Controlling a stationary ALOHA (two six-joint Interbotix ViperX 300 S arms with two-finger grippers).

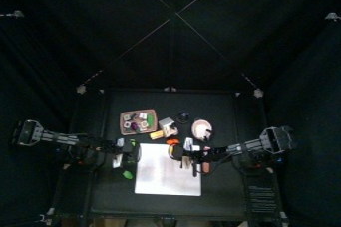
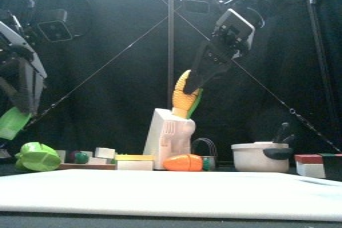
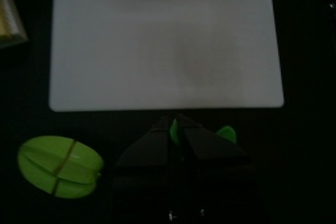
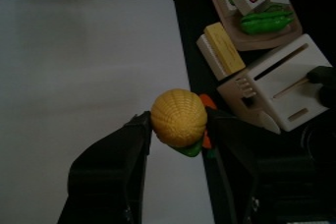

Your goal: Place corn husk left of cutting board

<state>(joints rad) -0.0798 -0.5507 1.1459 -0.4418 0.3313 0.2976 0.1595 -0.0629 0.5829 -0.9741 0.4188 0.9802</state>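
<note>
My left gripper [image 2: 16,107] hangs at the far left, above the table, shut on a bright green corn husk [image 2: 12,124]. In the left wrist view the husk's green edges [image 3: 226,132] peek out of the closed jaws, just off one edge of the white cutting board [image 3: 164,41]. A second green ribbed piece [image 3: 59,164] lies on the table beside that gripper; it also shows in the front view [image 2: 38,157]. My right gripper [image 4: 180,140] is shut on a yellow corn cob [image 4: 180,118] and holds it above the board's edge [image 4: 79,90].
Behind the board stand a white toaster-like box [image 4: 282,81], a pale butter block [image 4: 223,51] and a brown tray of small items [image 1: 138,121]. A white pot [image 2: 261,156] stands at the right in the front view. An orange piece [image 2: 185,162] lies by the box.
</note>
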